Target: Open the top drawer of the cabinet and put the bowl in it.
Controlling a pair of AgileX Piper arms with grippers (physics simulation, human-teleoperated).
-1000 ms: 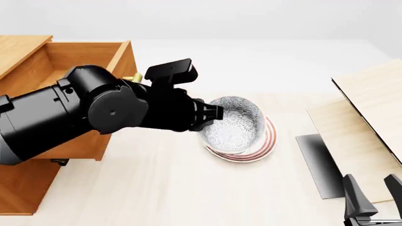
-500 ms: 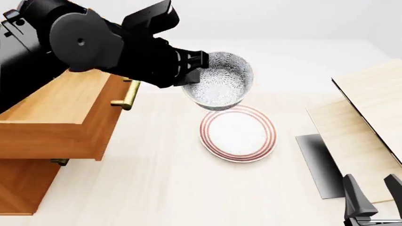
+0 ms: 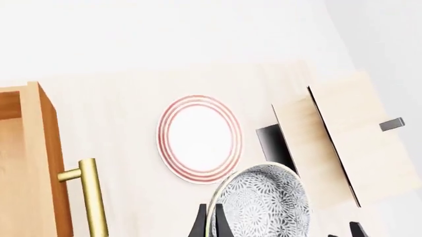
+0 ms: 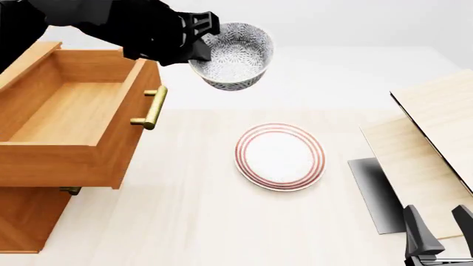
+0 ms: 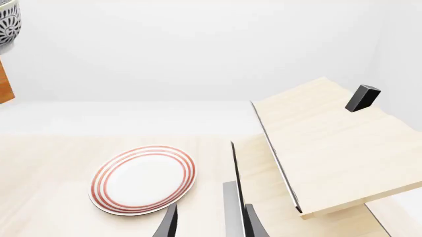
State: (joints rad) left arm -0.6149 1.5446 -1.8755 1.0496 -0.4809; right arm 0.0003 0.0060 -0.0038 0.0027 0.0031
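Left gripper (image 4: 198, 39) pinching rim of bowl (image 4: 235, 55), bowl held in air just beside open top drawer (image 4: 74, 119), above table (image 4: 192, 210), plate (image 4: 280, 157) bare, right gripper (image 4: 437, 233) fingers spread, idle.

A flat white plate (image 4: 280, 157) with red rings lies on the pale wood table (image 4: 185, 221), near its middle. To its right stand 2 pale light-wood boards (image 4: 436, 144), one overlapping the other, with a dark grey panel (image 4: 373, 191) lying flat at their near edge.
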